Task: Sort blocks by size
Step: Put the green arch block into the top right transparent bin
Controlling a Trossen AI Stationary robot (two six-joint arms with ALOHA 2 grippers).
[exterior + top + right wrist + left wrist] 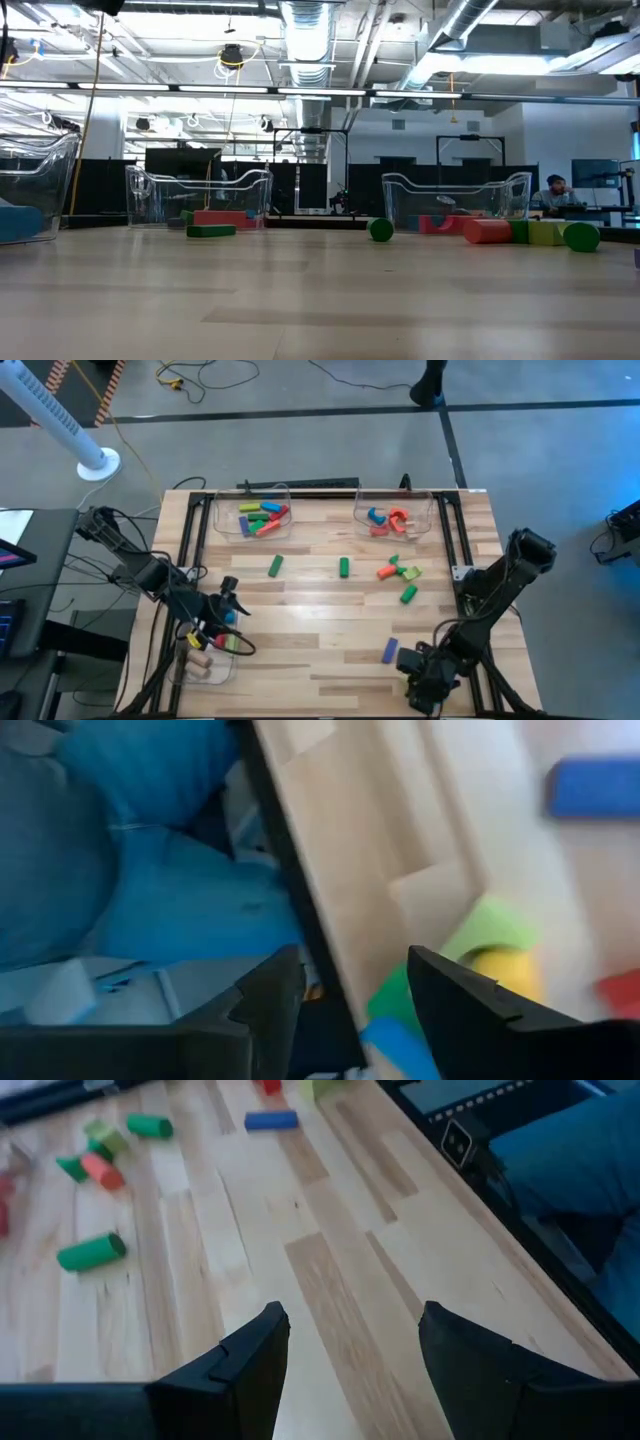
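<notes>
Loose blocks lie on the wooden table: a green one (275, 565), another green one (343, 567), a red, green and yellow cluster (400, 571), a green cylinder (408, 594) and a blue block (390, 650). My left gripper (228, 603) hovers open at the near left, with bare table between its fingers (350, 1370). My right gripper (425, 672) is open at the near right, just beside the blue block (590, 785). Green, yellow and blue blocks (480, 955) lie blurred beside its fingers at the table's near edge.
Two clear bins stand at the far side: the left one (262, 515) holds several coloured blocks, the right one (392, 520) holds red and blue ones. A third bin (205, 658) with plain wood blocks sits near left, under the left arm. A black frame rims the table.
</notes>
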